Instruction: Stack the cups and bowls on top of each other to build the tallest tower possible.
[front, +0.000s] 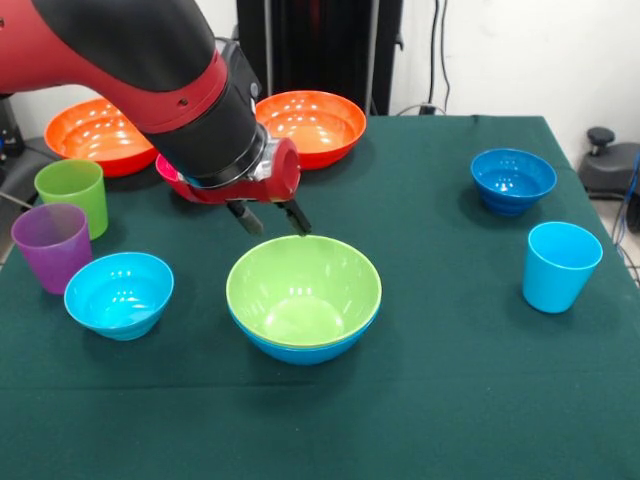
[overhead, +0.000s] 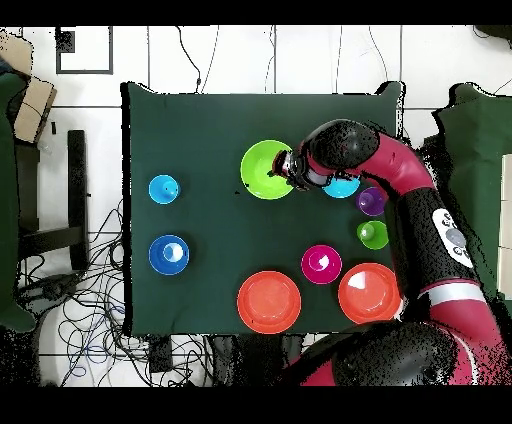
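We found the pincer (front: 272, 216), its fingers apart and seemingly empty, poised just above the far rim of the lime green bowl (front: 303, 290), which sat nested in the large blue bowl (front: 300, 350) on the counter (front: 430, 400). Behind the pincer, partly hidden, lay the magenta bowl (overhead: 321, 264).

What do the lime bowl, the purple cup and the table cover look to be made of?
Lime bowl: likely hard plastic, glossy, with bright highlights inside. Purple cup: likely plastic, slightly translucent, smooth sheen. Table cover: apparently dark green cloth, matte, no reflections.
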